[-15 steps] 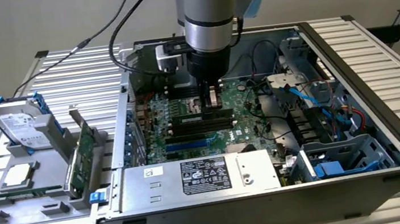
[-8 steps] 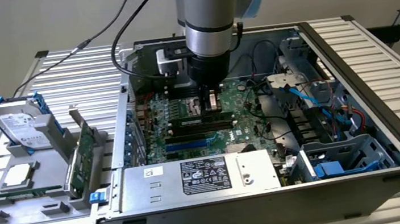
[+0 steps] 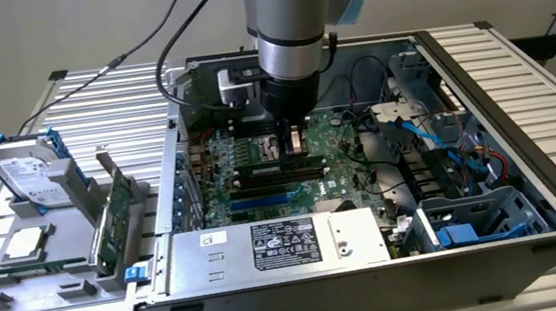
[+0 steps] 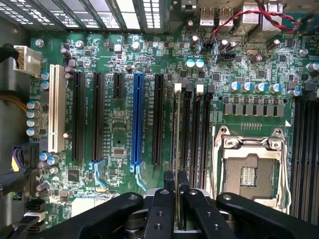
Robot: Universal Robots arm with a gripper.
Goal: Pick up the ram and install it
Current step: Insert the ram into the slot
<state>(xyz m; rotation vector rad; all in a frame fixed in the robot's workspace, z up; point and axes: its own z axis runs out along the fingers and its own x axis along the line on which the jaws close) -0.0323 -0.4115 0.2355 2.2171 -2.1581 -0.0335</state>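
The ram (image 4: 176, 129) shows edge-on as a thin pale line running between my fingers (image 4: 162, 209). My gripper (image 4: 176, 199) is shut on it. The stick hangs upright just above the black memory slots (image 4: 188, 132), next to their white end latches (image 4: 177, 88); whether it touches a slot I cannot tell. In the exterior view my gripper (image 3: 292, 144) reaches down inside the open computer case (image 3: 535, 172), over the middle of the green motherboard (image 3: 262, 197).
A silver CPU socket (image 4: 249, 172) lies beside the memory slots, and a blue expansion slot (image 4: 136, 119) on their other side. Blue cables (image 3: 436, 144) and a power supply (image 3: 278, 243) crowd the case. Outside, a grey fixture holds a hard drive (image 3: 25, 170) and an upright green card (image 3: 116, 215).
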